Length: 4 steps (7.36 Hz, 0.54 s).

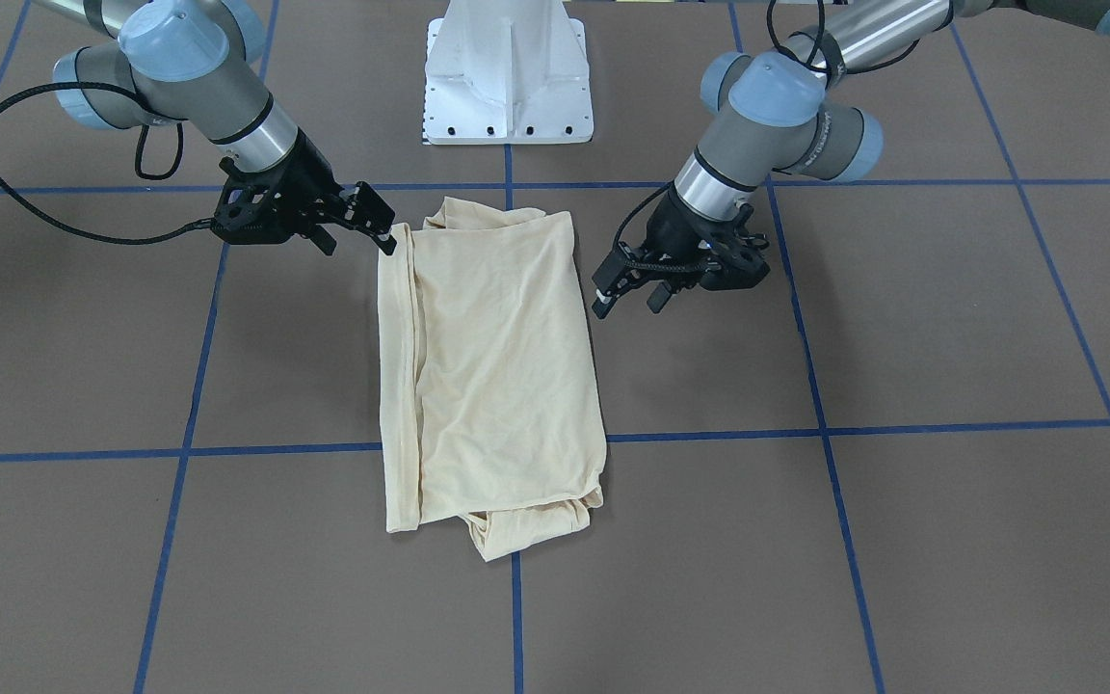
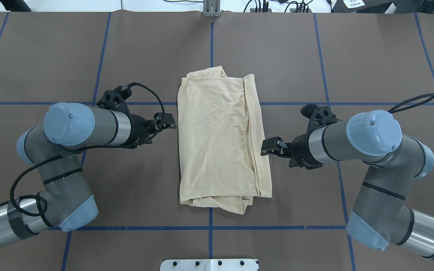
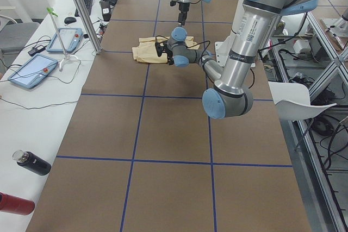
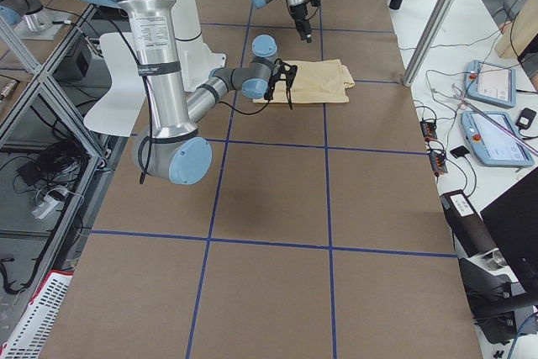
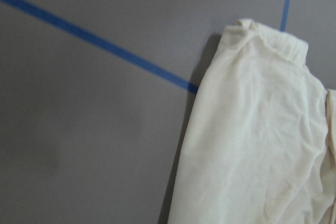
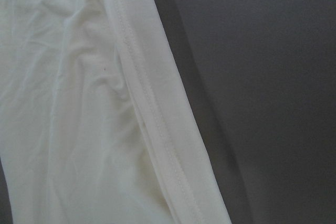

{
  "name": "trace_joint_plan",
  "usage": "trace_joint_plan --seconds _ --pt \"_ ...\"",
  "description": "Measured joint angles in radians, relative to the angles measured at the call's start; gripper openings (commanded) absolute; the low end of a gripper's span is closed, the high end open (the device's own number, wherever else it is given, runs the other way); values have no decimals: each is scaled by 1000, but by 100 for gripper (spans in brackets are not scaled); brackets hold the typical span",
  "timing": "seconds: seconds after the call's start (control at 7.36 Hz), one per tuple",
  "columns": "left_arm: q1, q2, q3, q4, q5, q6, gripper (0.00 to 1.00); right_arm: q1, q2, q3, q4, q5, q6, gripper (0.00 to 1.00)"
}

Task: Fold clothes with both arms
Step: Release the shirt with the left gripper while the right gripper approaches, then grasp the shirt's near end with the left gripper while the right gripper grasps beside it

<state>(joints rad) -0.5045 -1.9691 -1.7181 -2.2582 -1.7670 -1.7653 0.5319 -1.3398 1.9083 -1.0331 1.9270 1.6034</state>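
1. Shirt: cream, folded into 1 long panel, lying flat at the centre of the table, across a blue tape line.
2. Left hand: fingers apart, low and just beside 1 long edge of the shirt, not touching it.
3. Right hand: fingers apart, above the opposite, hemmed edge, near its middle, not touching it.

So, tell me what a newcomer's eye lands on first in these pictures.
The pale cream shirt, folded into a long rectangle, lies in the middle of the brown table with its blue grid lines. The left gripper and the right gripper, both open, flank it from opposite sides. The right one is at its hemmed edge, the left one just short of the cloth.
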Motion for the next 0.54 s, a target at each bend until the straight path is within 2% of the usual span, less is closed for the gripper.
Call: trace_joint_plan --seconds 0.27,0.54 --pt "128 14 -36 4 56 -113 96 1 2 2 -1 3 1 100" --pt "202 2 -39 45 74 -156 92 2 2 3 0 7 1 100"
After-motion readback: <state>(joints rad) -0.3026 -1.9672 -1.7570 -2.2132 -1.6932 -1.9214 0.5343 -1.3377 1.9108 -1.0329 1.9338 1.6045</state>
